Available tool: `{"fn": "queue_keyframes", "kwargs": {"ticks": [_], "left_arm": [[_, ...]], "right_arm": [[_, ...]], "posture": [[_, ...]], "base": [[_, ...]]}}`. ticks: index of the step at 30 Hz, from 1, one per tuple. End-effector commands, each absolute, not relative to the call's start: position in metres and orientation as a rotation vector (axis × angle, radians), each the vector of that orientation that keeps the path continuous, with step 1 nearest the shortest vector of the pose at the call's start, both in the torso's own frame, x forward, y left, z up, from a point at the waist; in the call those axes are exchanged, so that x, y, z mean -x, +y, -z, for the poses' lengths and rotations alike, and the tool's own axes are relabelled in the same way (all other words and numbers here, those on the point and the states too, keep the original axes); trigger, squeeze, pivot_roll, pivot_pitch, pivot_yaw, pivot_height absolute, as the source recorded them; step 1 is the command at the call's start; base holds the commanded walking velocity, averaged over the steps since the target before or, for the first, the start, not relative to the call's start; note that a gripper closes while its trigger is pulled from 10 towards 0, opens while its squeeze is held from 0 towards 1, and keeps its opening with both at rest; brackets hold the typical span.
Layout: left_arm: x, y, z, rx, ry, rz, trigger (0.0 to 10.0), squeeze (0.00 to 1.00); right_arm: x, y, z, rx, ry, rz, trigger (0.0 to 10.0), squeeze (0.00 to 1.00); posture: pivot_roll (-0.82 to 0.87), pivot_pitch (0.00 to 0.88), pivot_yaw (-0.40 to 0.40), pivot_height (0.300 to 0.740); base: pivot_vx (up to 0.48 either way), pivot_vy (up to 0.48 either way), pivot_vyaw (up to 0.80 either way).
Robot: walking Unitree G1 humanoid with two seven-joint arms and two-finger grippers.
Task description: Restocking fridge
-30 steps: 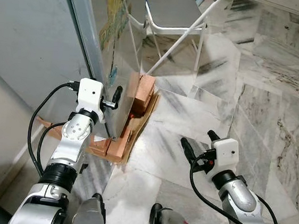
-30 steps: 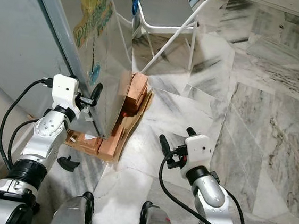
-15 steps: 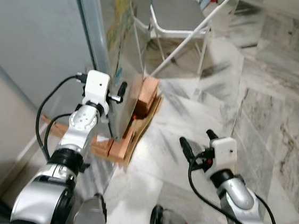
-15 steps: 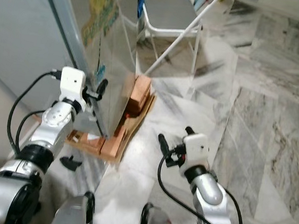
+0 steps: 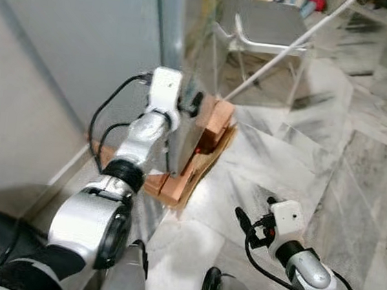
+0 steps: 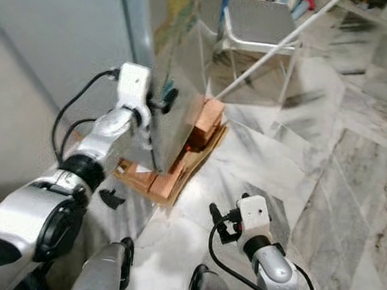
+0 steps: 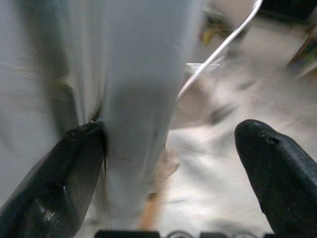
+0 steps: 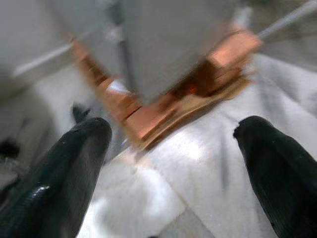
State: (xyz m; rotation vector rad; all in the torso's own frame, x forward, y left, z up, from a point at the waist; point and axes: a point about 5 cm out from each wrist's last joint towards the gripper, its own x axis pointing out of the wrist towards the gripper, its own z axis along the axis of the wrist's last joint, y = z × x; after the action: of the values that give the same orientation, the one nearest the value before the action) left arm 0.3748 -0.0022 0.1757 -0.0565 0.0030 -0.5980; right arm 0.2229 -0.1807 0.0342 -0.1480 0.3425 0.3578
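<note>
Left hand [image 7: 168,163] straddles the fridge door [image 7: 138,99] edge, fingers spread, one touching it (right hand [image 6: 230,221] hangs open, idle). I fear it slips off, since nothing is clamped.

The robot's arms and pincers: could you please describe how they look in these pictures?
Both arms are glossy silver with dark joint rings. Each wrist carries a white boxy camera block, with looping black cables running back along the forearm. The left pincer and right pincer each have two long black fingers with rounded, slightly shiny tips.
</note>
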Motion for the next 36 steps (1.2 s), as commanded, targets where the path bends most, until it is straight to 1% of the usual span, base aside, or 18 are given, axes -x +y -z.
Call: {"fn": "queue_keyframes", "kwargs": {"ticks": [1, 4, 5, 7, 8, 9, 12, 16, 18, 19, 20, 21, 24, 25, 26, 29, 32, 36], "left_arm": [[-0.290, -0.129, -0.320, 0.202, -0.549, 1.093, 10.0, 0.00], [-0.288, -0.130, -0.313, 0.228, -0.524, 1.121, 10.0, 0.00], [-0.290, -0.125, -0.299, 0.218, -0.498, 1.138, 10.0, 0.00], [-0.297, -0.115, -0.286, 0.167, -0.495, 1.116, 10.0, 0.00], [-0.308, -0.103, -0.276, 0.148, -0.472, 1.063, 10.0, 0.00], [-0.313, -0.096, -0.271, 0.149, -0.454, 1.035, 10.0, 0.00], [-0.334, -0.060, -0.257, 0.142, -0.431, 0.884, 10.0, 0.00], [-0.355, 0.003, -0.245, 0.116, -0.430, 0.675, 10.0, 0.00], [-0.357, 0.042, -0.235, 0.078, -0.426, 0.564, 10.0, 0.00], [-0.357, 0.042, -0.235, 0.078, -0.426, 0.564, 10.0, 0.00], [-0.355, 0.056, -0.227, 0.067, -0.409, 0.522, 10.0, 0.00], [-0.352, 0.073, -0.209, 0.042, -0.366, 0.467, 10.0, 0.00], [-0.345, 0.088, -0.183, 0.018, -0.297, 0.415, 10.0, 0.00], [-0.345, 0.088, -0.183, 0.018, -0.297, 0.415, 10.0, 0.00], [-0.340, 0.094, -0.168, 0.004, -0.262, 0.403, 10.0, 0.00], [-0.336, 0.098, -0.160, 0.019, -0.238, 0.382, 10.0, 0.00], [-0.324, 0.104, -0.141, 0.008, -0.175, 0.339, 10.0, 0.00], [-0.309, 0.112, -0.125, -0.005, -0.139, 0.314, 10.0, 0.00]], "right_arm": [[-0.220, -0.175, -0.031, 0.141, 0.343, -0.377, 10.0, 0.00], [-0.221, -0.174, -0.030, 0.134, 0.342, -0.373, 10.0, 0.00], [-0.221, -0.175, -0.029, 0.128, 0.333, -0.367, 10.0, 0.00], [-0.221, -0.176, -0.028, 0.126, 0.334, -0.367, 10.0, 0.00], [-0.222, -0.176, -0.027, 0.125, 0.334, -0.372, 10.0, 0.00], [-0.223, -0.176, -0.027, 0.125, 0.332, -0.375, 10.0, 0.00], [-0.225, -0.175, -0.026, 0.131, 0.324, -0.387, 10.0, 0.00], [-0.228, -0.174, -0.026, 0.137, 0.315, -0.397, 10.0, 0.00], [-0.231, -0.172, -0.026, 0.139, 0.311, -0.408, 10.0, 0.00], [-0.231, -0.172, -0.026, 0.139, 0.311, -0.408, 10.0, 0.00], [-0.232, -0.171, -0.026, 0.140, 0.309, -0.411, 10.0, 0.00], [-0.235, -0.170, -0.026, 0.143, 0.302, -0.414, 10.0, 0.00], [-0.238, -0.169, -0.029, 0.149, 0.284, -0.414, 10.0, 0.00], [-0.238, -0.169, -0.029, 0.149, 0.284, -0.414, 10.0, 0.00], [-0.240, -0.169, -0.030, 0.154, 0.275, -0.408, 10.0, 0.00], [-0.241, -0.169, -0.032, 0.157, 0.262, -0.398, 10.0, 0.00], [-0.243, -0.170, -0.038, 0.155, 0.226, -0.377, 10.0, 0.00], [-0.246, -0.170, -0.047, 0.140, 0.169, -0.346, 10.0, 0.00]], "posture": [[0.01, 0.100, 0.037, 0.740], [0.02, 0.101, 0.038, 0.740], [0.03, 0.102, 0.038, 0.740], [0.04, 0.102, 0.036, 0.740], [0.05, 0.099, 0.034, 0.740], [0.05, 0.099, 0.034, 0.740], [0.06, 0.097, 0.031, 0.740], [0.08, 0.095, 0.022, 0.740], [0.09, 0.092, 0.015, 0.740], [0.09, 0.092, 0.015, 0.740], [0.10, 0.092, 0.014, 0.740], [0.10, 0.089, 0.012, 0.740], [0.10, 0.088, 0.011, 0.740], [0.10, 0.088, 0.011, 0.740], [0.09, 0.086, 0.011, 0.740], [0.09, 0.087, 0.011, 0.740], [0.08, 0.085, 0.012, 0.740], [0.09, 0.083, 0.013, 0.740]], "base": [[0.000, 0.000, 0.00], [0.000, 0.000, 0.00], [0.000, 0.000, 0.00], [0.000, 0.000, 0.00], [0.000, 0.000, 0.00], [0.000, 0.000, 0.00], [0.000, 0.000, 0.00], [0.000, 0.000, 0.00], [0.000, 0.000, 0.00], [0.000, 0.000, 0.00], [0.000, 0.000, 0.00], [0.000, 0.000, 0.00], [0.000, 0.000, 0.00], [0.000, 0.000, 0.00], [0.000, 0.000, 0.00], [0.000, 0.000, 0.00], [0.000, 0.000, 0.00], [0.311, 0.000, 0.00]]}}
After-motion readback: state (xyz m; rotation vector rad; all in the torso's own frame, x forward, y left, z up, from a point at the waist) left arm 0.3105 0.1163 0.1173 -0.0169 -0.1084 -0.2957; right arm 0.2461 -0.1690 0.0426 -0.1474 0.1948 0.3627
